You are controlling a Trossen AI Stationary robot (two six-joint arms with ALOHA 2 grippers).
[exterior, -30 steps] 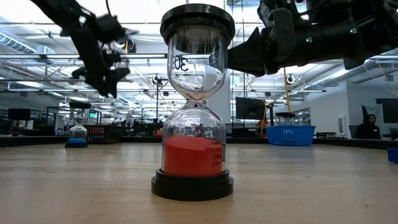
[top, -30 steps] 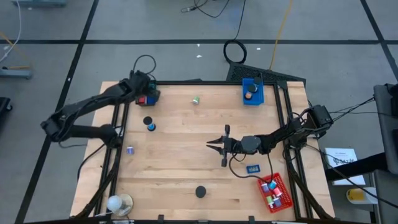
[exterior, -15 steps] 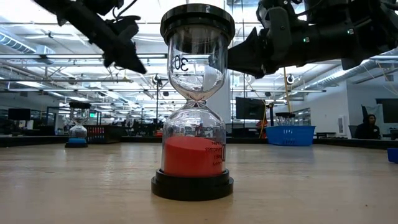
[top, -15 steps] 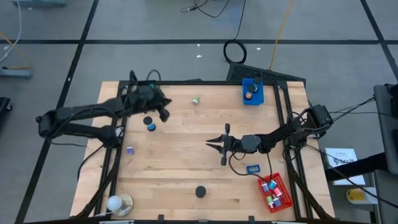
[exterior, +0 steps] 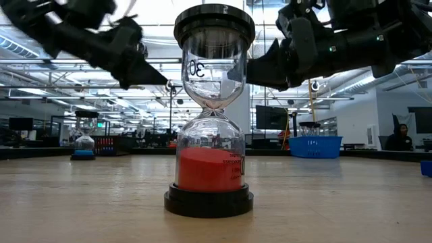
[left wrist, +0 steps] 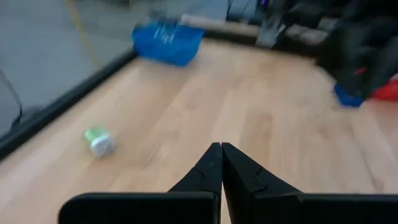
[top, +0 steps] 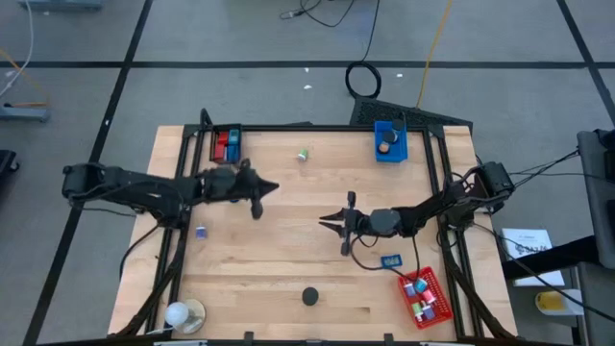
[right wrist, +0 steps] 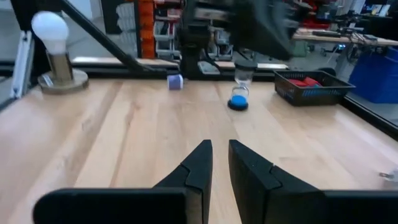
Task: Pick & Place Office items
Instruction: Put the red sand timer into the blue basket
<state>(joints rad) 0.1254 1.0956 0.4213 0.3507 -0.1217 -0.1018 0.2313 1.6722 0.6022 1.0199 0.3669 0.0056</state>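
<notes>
Bare wood [top: 288, 245] mid-table; hourglass [top: 310, 296] (near edge) obstructs.
</notes>
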